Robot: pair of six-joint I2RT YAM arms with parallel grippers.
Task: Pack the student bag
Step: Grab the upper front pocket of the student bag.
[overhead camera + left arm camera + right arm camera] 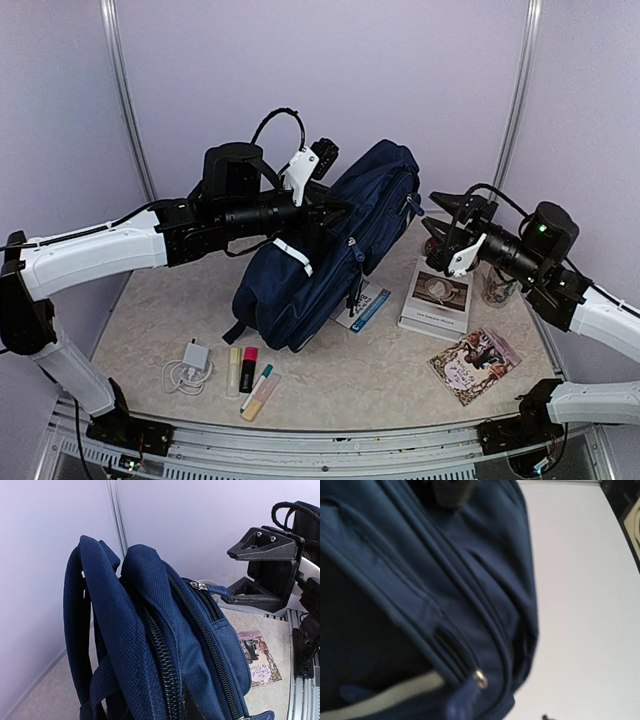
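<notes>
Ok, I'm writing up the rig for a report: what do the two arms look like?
The left arm and right arm have white link shells joined by black cylindrical joints. A black cable loops above the left wrist, beside a white bracket. A green light glows on the right arm's black joint. The right jaws are black, with triangular cut-outs.

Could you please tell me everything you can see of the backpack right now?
The backpack is dark navy woven fabric with black zips, shut where visible, blue pulls and a pale strip. It stands tilted on the table, its base overlapping a booklet. The left gripper meets its upper side; the open right gripper hovers near its top, apart.
</notes>
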